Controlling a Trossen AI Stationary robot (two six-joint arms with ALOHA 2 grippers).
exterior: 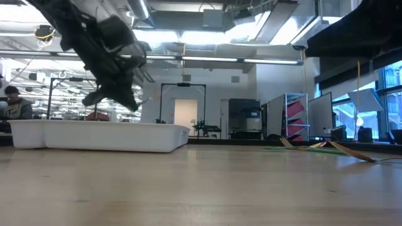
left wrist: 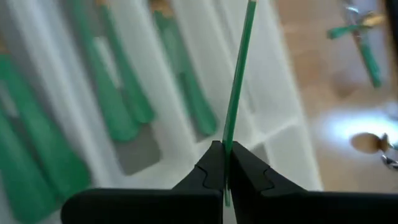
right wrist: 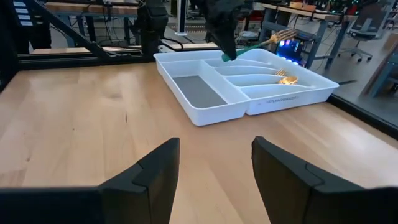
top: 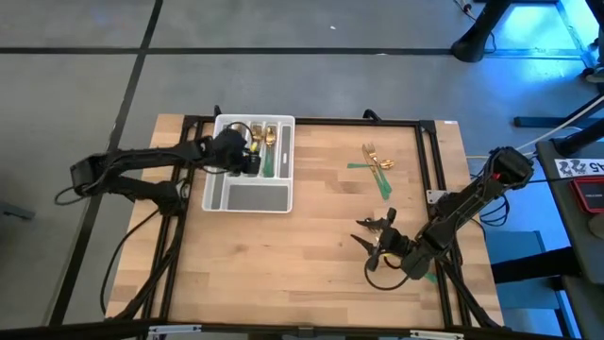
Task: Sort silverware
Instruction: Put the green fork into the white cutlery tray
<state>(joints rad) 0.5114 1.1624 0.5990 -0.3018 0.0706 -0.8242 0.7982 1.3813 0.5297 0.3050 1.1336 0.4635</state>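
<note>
- High view: the pale wooden table (top: 283, 255) is seen as a planked, matte surface edged by a thin black frame; wide bare wood lies open between the tray and the right arm.
- A white plastic tray (top: 247, 196) with smooth walls is set toward the table's far left; long slots are filled at its far end, and a broad compartment at its near end is lined grey.
- The left gripper (left wrist: 224, 163) is held above the tray's slots, clenched on the slim green handle of a fork (right wrist: 261, 42), whose gold head is seen tilted above the tray.
- The right gripper (right wrist: 214, 163) is poised high over bare wood at the near right, its fingers spread and holding nothing.
- Loose silverware (top: 377, 165), gold-headed with green handles, is left in a small crossed heap on the far right of the table.
</note>
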